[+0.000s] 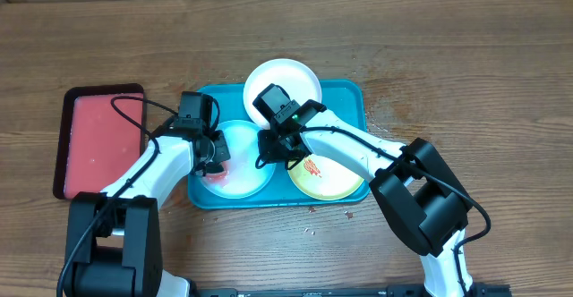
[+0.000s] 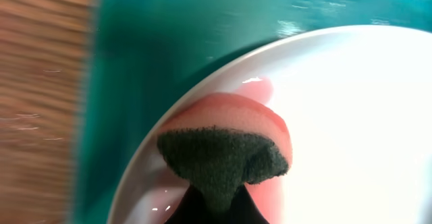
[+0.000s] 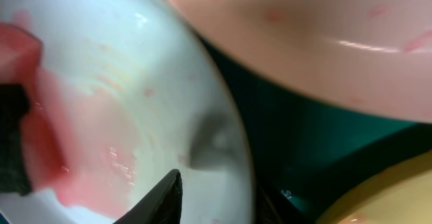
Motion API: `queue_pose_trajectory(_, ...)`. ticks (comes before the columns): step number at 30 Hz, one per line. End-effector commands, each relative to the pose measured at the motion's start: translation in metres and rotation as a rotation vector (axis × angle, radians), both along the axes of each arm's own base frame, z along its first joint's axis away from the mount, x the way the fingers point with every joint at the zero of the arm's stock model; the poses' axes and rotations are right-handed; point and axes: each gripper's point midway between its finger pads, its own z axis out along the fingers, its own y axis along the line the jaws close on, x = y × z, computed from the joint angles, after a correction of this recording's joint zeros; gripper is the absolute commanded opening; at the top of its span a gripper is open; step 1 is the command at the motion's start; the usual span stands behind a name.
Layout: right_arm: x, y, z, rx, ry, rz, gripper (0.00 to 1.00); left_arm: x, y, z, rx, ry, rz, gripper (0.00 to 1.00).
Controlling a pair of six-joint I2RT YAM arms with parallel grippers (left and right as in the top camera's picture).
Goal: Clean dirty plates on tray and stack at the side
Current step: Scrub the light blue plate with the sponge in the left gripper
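Note:
The turquoise tray (image 1: 354, 93) holds three plates. The light blue plate (image 1: 249, 165) lies at its front left, with pink smears. My left gripper (image 1: 215, 160) is shut on a pink sponge with a dark green pad (image 1: 218, 174) and presses it on that plate's left part; the sponge (image 2: 229, 150) and plate (image 2: 351, 116) also show in the left wrist view. My right gripper (image 1: 273, 149) straddles the plate's right rim (image 3: 223, 187), one finger inside and one outside. The white plate (image 1: 291, 78) sits at the back, over the tray's rim. The yellow-green plate (image 1: 338, 181) has red smears.
A smaller dark-rimmed red tray (image 1: 98, 140) with pinkish contents stands left of the turquoise tray. Small wet spots and crumbs lie on the wooden table (image 1: 313, 216) in front of the tray and to its right.

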Motion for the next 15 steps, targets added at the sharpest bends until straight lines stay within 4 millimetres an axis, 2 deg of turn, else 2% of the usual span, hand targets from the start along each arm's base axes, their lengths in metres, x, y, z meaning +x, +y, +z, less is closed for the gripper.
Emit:
queue_pose_trajectory(1,0.000,-0.001,-0.003,-0.009,-0.005,0.001,0.34,-0.007,-0.040,-0.003,-0.169,0.042,-0.038,0.04)
queue_pose_trajectory(7,-0.001,-0.001,-0.003,-0.010,-0.004,0.001,0.33,-0.011,-0.055,-0.003,-0.175,0.048,-0.087,0.04)
queue_pose_trajectory(10,-0.001,-0.001,-0.003,-0.013,-0.001,0.002,0.23,-0.014,-0.063,-0.002,-0.213,0.056,-0.103,0.04)
queue_pose_trajectory(15,-0.002,-0.002,-0.003,-0.014,0.000,0.001,0.18,-0.018,-0.080,0.002,-0.300,0.064,-0.177,0.04)
